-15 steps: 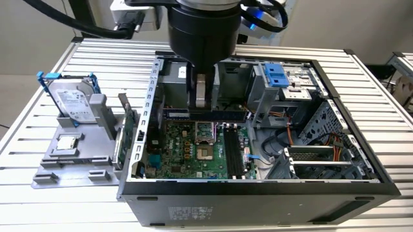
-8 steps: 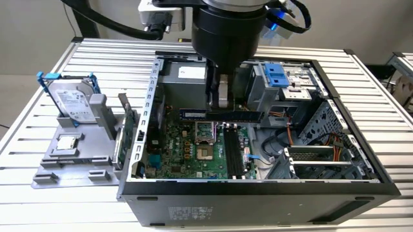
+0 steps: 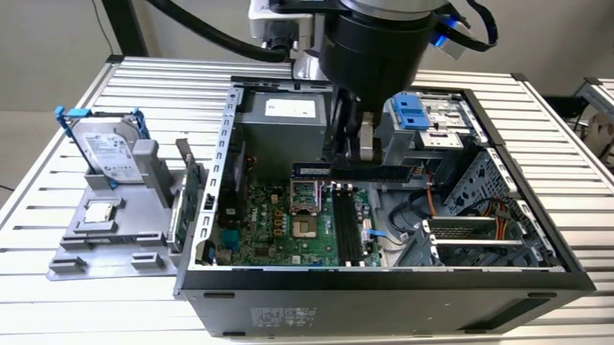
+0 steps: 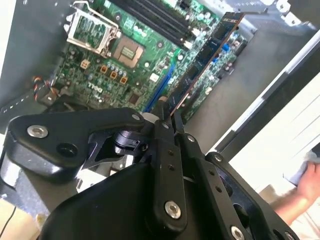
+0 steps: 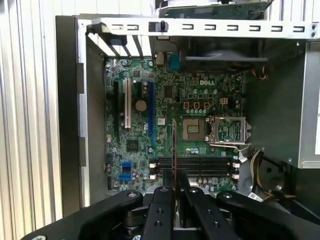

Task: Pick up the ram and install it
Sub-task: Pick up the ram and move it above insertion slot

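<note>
The black two-finger gripper [image 4: 168, 114] was closed on the middle of the slim, long green circuit-board ram [image 4: 205, 56], held above the green motherboard [image 5: 135, 145] — lying across the long black slots [image 5: 200, 164]. In my judgement, a good seating needed the ram parallel to a slot, level, and pressed straight.

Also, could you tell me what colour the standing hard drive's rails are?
Blue rails, clearest in the exterior view.
</note>
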{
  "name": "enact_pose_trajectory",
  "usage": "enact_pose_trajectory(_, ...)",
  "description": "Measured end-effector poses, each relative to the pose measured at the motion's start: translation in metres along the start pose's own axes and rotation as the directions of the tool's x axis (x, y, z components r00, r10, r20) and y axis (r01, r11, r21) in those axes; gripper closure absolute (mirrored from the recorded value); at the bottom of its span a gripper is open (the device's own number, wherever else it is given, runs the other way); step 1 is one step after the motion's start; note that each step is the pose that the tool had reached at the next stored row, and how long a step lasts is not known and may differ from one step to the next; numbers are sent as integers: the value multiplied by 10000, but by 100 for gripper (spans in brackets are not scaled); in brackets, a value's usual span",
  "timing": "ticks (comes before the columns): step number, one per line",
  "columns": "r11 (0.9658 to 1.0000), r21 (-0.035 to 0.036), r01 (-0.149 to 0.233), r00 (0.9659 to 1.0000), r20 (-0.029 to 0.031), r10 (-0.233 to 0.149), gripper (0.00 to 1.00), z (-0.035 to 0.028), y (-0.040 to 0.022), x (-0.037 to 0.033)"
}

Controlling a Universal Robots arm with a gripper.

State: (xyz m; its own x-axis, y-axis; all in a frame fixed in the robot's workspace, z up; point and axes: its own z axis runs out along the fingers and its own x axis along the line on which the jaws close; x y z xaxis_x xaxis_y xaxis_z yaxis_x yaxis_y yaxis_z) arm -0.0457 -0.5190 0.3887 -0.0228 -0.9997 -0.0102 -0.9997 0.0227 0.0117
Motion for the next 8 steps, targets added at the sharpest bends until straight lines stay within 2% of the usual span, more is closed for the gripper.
enact_pose_trajectory(4, 10000, -1, -2, 10000, 0, 2, 100, -2, -146, -3)
enact_pose_trajectory(8, 10000, -2, -22, 10000, -1, 22, 100, -4, -259, -6)
